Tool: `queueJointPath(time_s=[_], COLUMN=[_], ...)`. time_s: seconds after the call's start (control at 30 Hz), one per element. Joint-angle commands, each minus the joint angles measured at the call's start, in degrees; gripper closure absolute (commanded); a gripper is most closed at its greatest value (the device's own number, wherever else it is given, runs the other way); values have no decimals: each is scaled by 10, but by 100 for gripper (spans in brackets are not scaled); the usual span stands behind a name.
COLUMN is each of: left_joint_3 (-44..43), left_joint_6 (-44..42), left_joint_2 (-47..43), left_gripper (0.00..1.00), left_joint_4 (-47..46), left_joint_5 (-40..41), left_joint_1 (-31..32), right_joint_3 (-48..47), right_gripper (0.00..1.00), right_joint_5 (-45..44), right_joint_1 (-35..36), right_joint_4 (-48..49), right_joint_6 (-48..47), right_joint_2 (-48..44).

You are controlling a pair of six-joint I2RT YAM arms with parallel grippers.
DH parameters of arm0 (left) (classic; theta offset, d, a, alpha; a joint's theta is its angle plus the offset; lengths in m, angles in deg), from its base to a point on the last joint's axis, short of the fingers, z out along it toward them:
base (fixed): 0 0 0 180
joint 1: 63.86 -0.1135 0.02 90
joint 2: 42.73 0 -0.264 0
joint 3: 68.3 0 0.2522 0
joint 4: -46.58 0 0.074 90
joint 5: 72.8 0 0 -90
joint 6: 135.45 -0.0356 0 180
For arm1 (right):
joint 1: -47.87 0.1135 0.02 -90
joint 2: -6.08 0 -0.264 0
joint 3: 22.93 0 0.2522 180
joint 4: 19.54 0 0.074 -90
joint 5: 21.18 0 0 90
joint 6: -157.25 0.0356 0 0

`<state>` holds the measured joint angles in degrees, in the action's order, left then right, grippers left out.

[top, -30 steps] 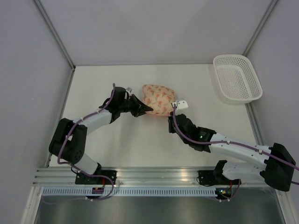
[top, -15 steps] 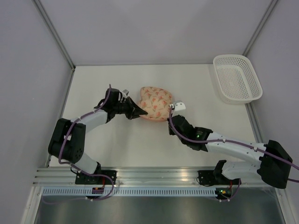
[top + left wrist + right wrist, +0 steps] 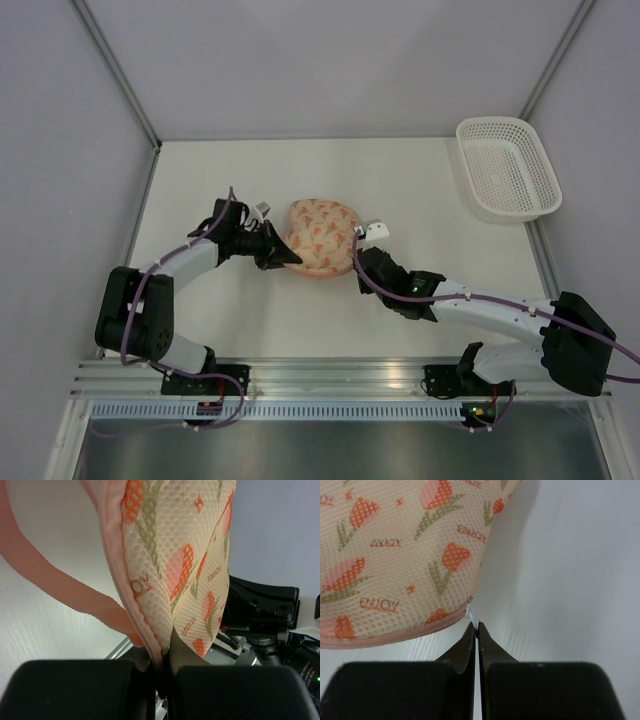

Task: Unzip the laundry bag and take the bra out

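- Left gripper [image 3: 162, 682] pinches the bag [image 3: 185, 565] at its pink zip edge.
- Right gripper [image 3: 476, 630] is pressed closed, tips at a white tab [image 3: 470, 611] on the bag's trim.
- Bag: cream mesh with orange tulips, mid-table.
- Table [image 3: 430, 190] is matte white, with grey walls [image 3: 330, 60] and a basket [image 3: 507, 168] in the far right corner.

one laundry bag [image 3: 318, 238], one white lattice basket [image 3: 507, 168], one table [image 3: 400, 180], two arms: left arm [image 3: 190, 260], right arm [image 3: 490, 313].

Overhead view faces down; wrist views close; all share laundry bag [image 3: 320, 238].
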<state>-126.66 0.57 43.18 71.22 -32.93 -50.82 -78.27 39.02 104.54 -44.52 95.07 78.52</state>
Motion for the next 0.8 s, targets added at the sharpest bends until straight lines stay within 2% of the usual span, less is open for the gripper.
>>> queueJointPath(time_s=[0.0, 0.33, 0.4, 0.43, 0.47, 0.57, 0.77], left_joint_3=[0, 13, 20, 21, 22, 30, 52], left_joint_6=[-89, -128, -132, -133, -133, -125, -75], left_joint_2=[-41, -75, -66, -62, -58, -51, -33], left_gripper=[98, 98, 98, 98, 98, 98, 98], left_joint_4=[60, 102, 102, 101, 100, 85, 10], left_joint_5=[-44, -64, -56, -48, -42, -20, -26], left_joint_1=[-12, -13, -13, -13, -13, -13, -13], right_joint_3=[-20, -17, -19, -27, -32, -52, -71], right_gripper=[99, 100, 87, 69, 63, 54, 51], right_joint_5=[-30, -14, 3, 8, 12, 11, -10], right_joint_1=[-16, -20, -21, -21, -21, -20, -21], right_joint_4=[-20, -13, -13, -18, -34, -75, -127], right_joint_6=[-5, -6, -7, -7, -6, -4, 6], right_joint_2=[9, 19, 14, 12, 8, -3, -2])
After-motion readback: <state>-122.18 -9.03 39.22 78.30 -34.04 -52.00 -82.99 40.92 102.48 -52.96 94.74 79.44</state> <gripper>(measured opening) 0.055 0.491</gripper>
